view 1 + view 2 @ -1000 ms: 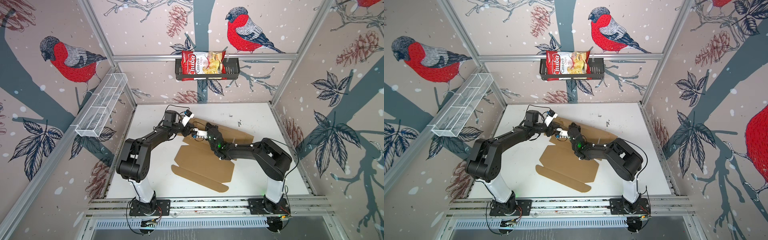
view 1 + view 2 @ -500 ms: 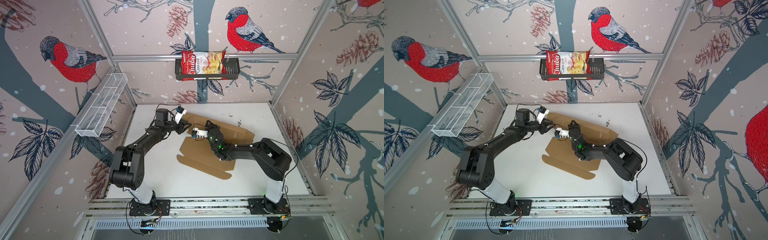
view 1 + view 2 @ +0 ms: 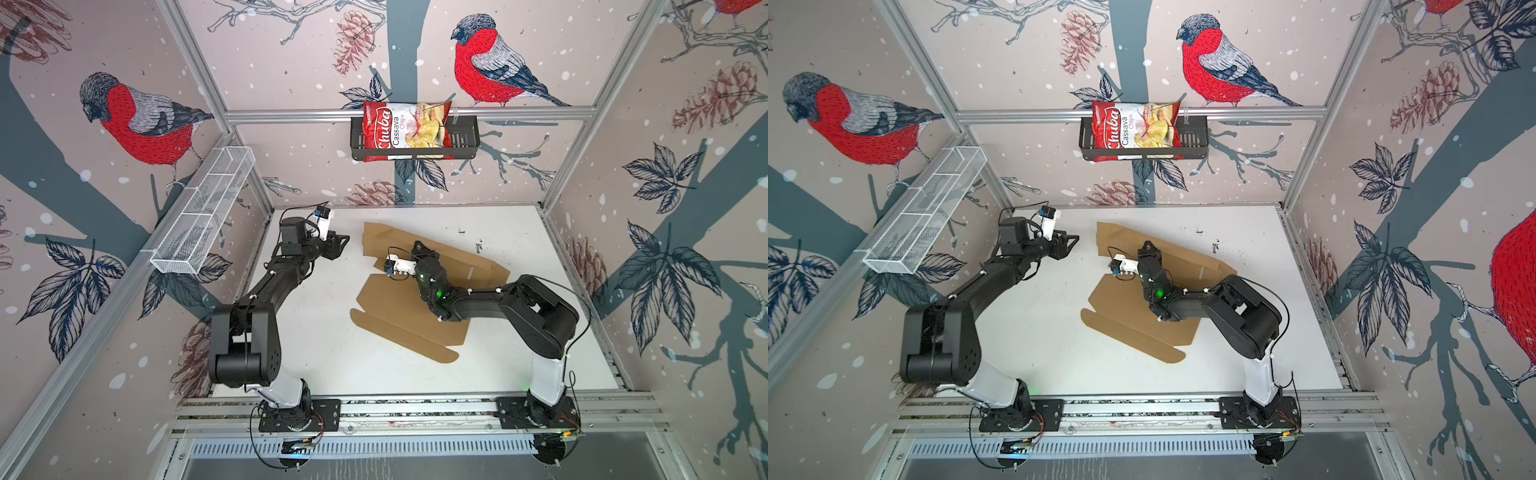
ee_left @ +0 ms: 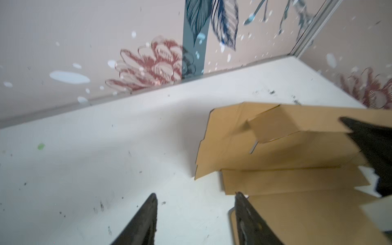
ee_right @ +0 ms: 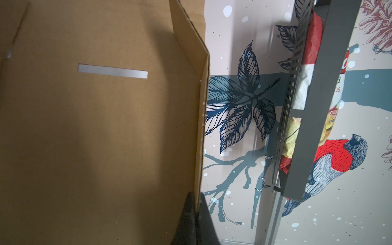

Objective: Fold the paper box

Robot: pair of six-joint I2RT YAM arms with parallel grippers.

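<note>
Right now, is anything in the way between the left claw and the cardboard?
Nothing visible. Only bare table lies between the open left gripper and the paper box. The right gripper pinches an edge of the box.

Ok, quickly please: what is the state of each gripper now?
Left gripper: open, holding nothing.
Right gripper: closed on an edge of the paper box.
</note>
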